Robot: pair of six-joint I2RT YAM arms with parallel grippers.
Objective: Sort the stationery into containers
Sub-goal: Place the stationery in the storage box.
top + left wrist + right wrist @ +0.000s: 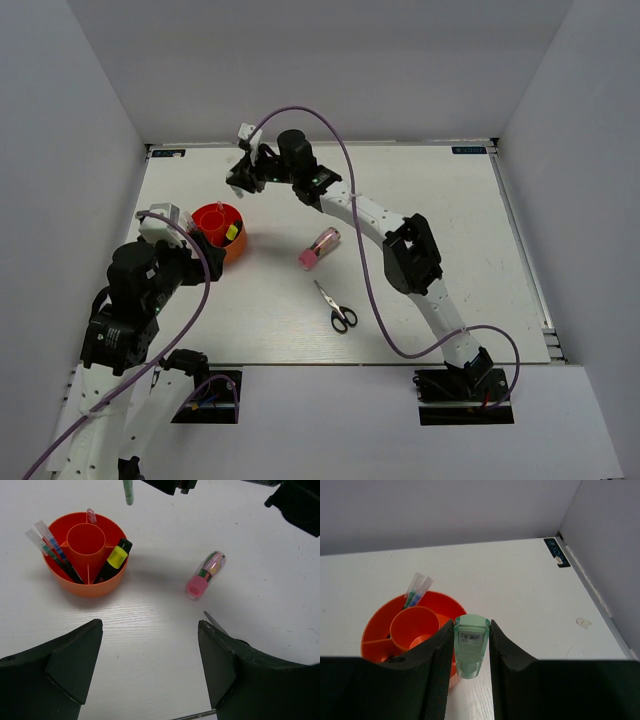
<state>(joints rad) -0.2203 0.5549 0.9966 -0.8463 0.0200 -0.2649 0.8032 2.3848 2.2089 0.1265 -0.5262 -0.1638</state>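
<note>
Right gripper (471,666) is clamped on a pale-green translucent capsule-shaped piece (471,632), held upright just beyond the far rim of the round red-orange plastic divided pot (380,620). Best done, I judge, by centring it over a free outer compartment, lowering between the dividers, then releasing. Left gripper (150,630) hangs open near the pot.

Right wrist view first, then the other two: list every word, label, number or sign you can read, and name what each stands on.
No text reads clearly in any view.
White barcode label on the pale-green plastic pen in the right pincer: print too small.
Blue corner sticker: white marks blurred.
Pink cylindrical tube: coloured print, no legible words.
</note>
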